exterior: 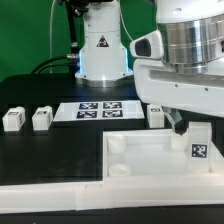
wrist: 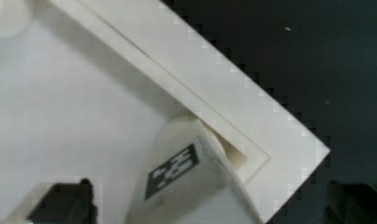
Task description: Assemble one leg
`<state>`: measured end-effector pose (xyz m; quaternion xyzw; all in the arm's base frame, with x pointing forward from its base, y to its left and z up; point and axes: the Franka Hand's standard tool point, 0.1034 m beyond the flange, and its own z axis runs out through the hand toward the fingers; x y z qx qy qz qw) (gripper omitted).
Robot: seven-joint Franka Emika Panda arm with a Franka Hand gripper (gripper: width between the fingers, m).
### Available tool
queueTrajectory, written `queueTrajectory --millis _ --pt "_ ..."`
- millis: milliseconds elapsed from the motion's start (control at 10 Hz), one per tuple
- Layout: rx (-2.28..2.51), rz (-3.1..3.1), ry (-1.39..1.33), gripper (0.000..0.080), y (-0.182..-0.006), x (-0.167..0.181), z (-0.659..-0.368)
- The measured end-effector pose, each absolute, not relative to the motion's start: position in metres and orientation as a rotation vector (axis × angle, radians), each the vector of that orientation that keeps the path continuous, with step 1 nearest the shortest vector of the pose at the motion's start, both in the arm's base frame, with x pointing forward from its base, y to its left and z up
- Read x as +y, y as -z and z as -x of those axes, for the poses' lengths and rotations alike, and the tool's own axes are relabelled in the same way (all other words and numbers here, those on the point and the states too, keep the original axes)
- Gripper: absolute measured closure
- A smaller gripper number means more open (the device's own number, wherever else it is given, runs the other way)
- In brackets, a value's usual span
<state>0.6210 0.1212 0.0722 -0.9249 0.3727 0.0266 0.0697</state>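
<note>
One leg (exterior: 197,144), a small white block with a black-and-white tag, stands upright on the large white panel (exterior: 130,160) near its corner on the exterior view's right. My gripper (exterior: 188,127) hangs just over it. In the wrist view the leg (wrist: 188,165) lies between my two dark fingertips (wrist: 60,203), with a gap showing on each side. The gripper (wrist: 206,206) is open and holds nothing. The panel's raised rim (wrist: 203,80) runs diagonally to the corner by the leg.
Two more legs (exterior: 12,120) (exterior: 41,119) stand on the black table at the exterior view's left, and another (exterior: 157,115) behind the panel. The marker board (exterior: 100,108) lies in front of the robot base (exterior: 100,45). The panel has a round socket (exterior: 119,146).
</note>
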Motion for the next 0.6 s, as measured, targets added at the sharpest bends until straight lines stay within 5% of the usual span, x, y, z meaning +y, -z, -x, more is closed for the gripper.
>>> queueTrajectory --millis 400,500,600 --pt "0.465 3.005 0.02 0.0178 -0.0708 0.1212 -0.6251" --pt "0.495 3.0 0.017 0.0359 -0.0705 0.1208 -0.6251" --pt "0.496 3.0 0.017 0.0359 -0.0705 0.1204 -0.6251"
